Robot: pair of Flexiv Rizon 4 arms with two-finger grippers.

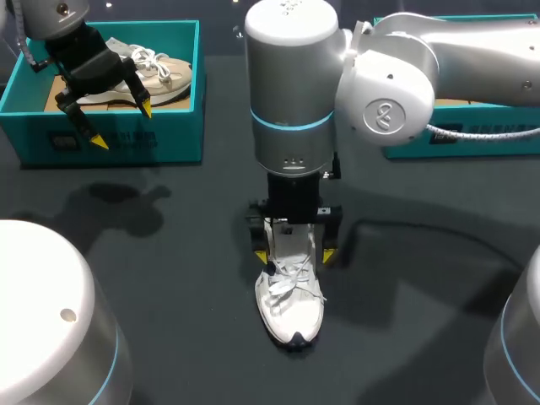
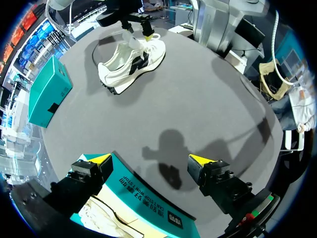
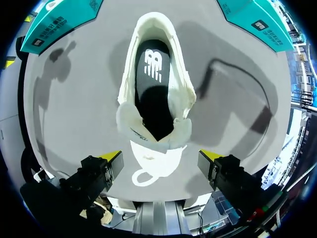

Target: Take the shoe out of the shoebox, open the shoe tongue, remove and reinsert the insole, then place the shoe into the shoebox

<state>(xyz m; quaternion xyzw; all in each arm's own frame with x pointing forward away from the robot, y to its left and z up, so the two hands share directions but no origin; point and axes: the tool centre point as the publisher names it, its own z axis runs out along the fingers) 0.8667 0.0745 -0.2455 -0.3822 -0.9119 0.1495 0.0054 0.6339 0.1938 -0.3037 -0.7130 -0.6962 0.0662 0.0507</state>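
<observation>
The white shoe [image 1: 291, 299] stands on the dark table [image 1: 169, 270], outside any box, toe toward the near edge, with its black insole [image 3: 153, 74] lying inside. The right gripper [image 1: 294, 254] hangs over the tongue, its jaws wide on either side and clear of it. The left gripper [image 1: 122, 124] hovers above the front wall of the teal shoebox [image 1: 181, 126], jaws wide and empty. A beige shoe [image 1: 164, 76] lies in that box.
</observation>
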